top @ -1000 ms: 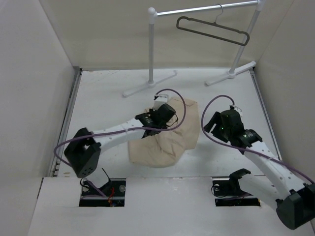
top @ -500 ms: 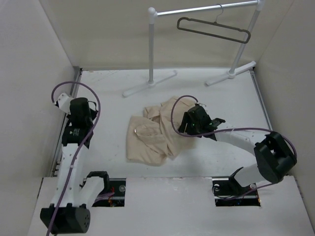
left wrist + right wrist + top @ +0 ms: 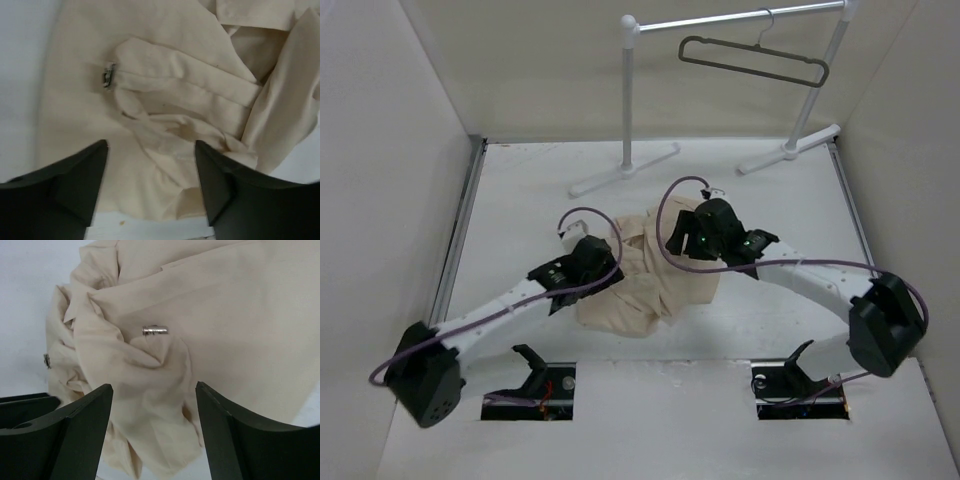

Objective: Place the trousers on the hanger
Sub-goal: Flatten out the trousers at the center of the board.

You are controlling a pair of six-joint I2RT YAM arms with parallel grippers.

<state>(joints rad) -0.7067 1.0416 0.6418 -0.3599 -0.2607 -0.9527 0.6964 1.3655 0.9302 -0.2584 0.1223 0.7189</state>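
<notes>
Tabletop [image 3: 520, 200]: left gripper [image 3: 150, 145] back at trousers [image 3: 640, 300]

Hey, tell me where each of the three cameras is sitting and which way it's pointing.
Top external: above and behind the bases, looking down and forward; shows the left arm, the right arm, the trousers and the hanger on the far rail.
Left wrist: on the left arm, looking past its open left tool at crumpled cloth with a metal fastener.
Right wrist: on the right arm, looking past its open right tool at folded cloth.
Shared: all three show the trousers.
</notes>
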